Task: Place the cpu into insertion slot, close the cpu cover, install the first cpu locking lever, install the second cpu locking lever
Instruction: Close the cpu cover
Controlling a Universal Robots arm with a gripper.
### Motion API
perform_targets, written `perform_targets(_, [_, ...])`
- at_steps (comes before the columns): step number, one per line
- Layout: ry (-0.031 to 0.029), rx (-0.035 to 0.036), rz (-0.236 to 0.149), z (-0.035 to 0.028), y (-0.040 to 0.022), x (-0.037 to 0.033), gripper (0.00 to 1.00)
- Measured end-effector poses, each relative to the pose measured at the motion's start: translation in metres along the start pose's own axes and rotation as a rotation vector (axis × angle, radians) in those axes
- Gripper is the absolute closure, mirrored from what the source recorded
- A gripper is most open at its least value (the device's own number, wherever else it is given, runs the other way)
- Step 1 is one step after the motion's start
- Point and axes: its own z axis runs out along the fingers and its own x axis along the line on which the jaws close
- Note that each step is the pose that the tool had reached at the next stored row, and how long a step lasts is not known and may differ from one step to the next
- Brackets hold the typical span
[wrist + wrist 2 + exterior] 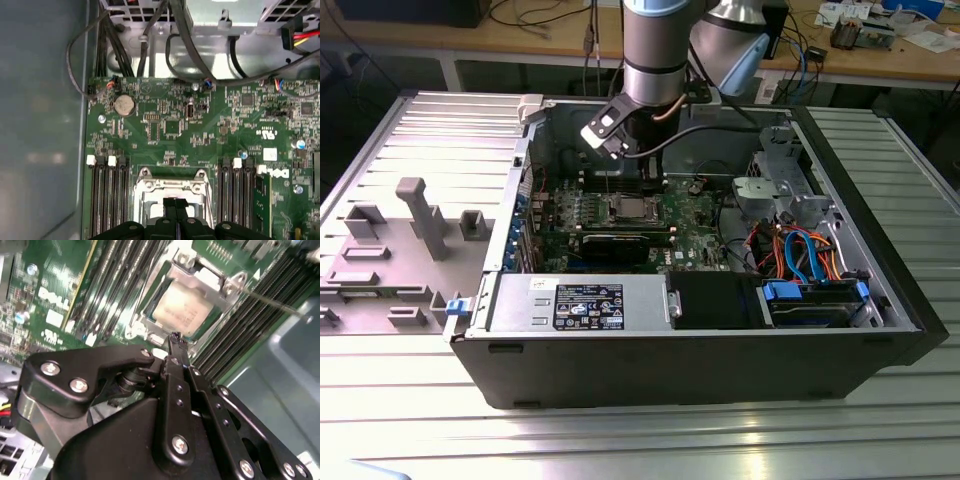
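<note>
The cpu [182,307], a pale silver square, lies in the insertion slot [628,208] on the green board. The cpu cover [215,280], a silver frame, lies flat around the cpu, and its edge [150,186] also shows in the first wrist view. A thin metal locking lever [277,306] sticks out over the memory slots beside the socket. My gripper [175,338] hovers just above the socket's edge, its fingers shut together on nothing. In the first wrist view the gripper [175,202] sits over the socket's middle.
The arm [650,60] reaches down into the open computer case [720,370]. Black memory slots [107,200] flank the socket on both sides. Cables [150,45] and a grey power box [585,305] sit near the board. A drive cage with blue parts [815,300] fills the exterior view's right.
</note>
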Motion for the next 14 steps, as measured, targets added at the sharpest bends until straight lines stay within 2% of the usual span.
perform_targets(5, [0.0001, 0.0070, 0.000, 0.0042, -0.0185, 0.0004, 0.89])
perform_targets(6, [0.0003, 0.0134, 0.000, 0.0054, -0.0215, 0.0004, 0.89])
perform_targets(7, [0.0007, 0.0240, 0.001, 0.0062, -0.0225, 0.0004, 0.89])
perform_targets(8, [0.0009, 0.0309, 0.001, 0.0069, -0.0231, 0.0004, 0.89])
perform_targets(11, [0.0010, 0.0363, 0.001, 0.0092, -0.0269, 0.0004, 0.89])
perform_targets(14, [0.0010, 0.0380, 0.001, 0.0125, -0.0306, 0.0003, 0.89])
